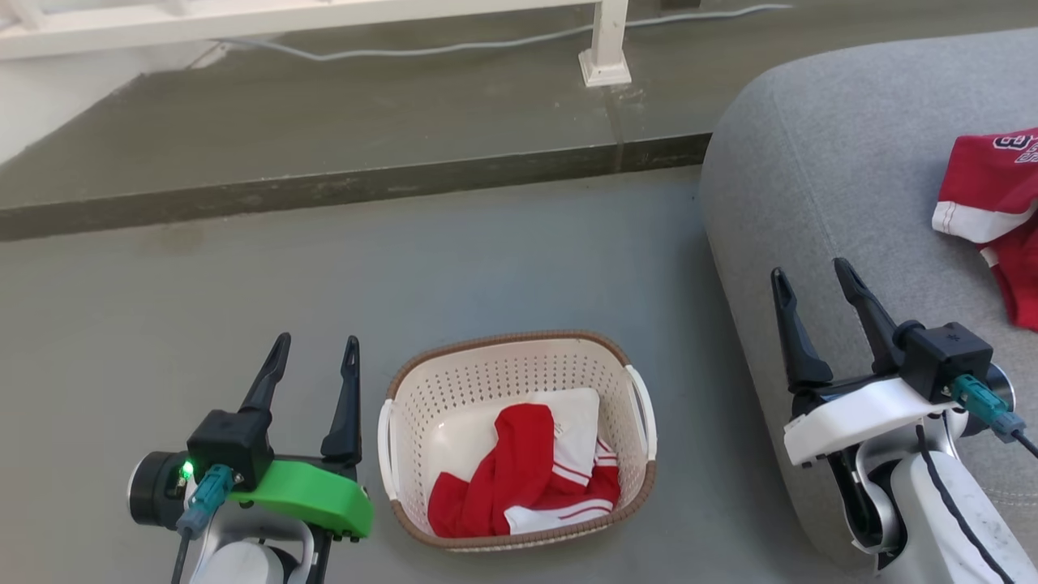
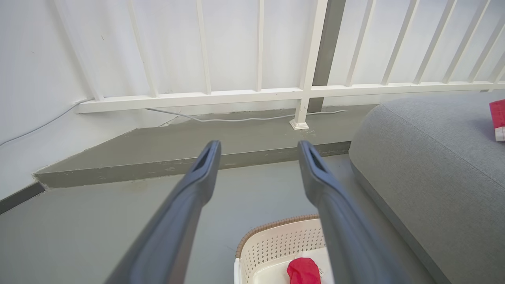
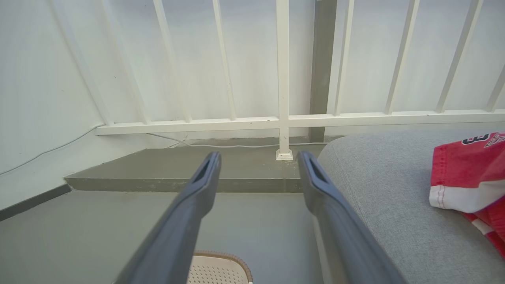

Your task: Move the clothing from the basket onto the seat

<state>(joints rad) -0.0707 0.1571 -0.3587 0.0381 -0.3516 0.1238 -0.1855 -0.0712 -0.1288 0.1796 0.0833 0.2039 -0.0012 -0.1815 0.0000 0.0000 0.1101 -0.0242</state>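
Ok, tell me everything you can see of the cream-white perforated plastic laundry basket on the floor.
The cream-white perforated plastic laundry basket is rounded-rectangular, with a brown woven-look rim and a white handle on each side. It stands upright on the grey floor, left of the large grey fabric seat and apart from it. Crumpled red and white striped clothing lies inside, heaped toward its near end. Nothing else touches it.
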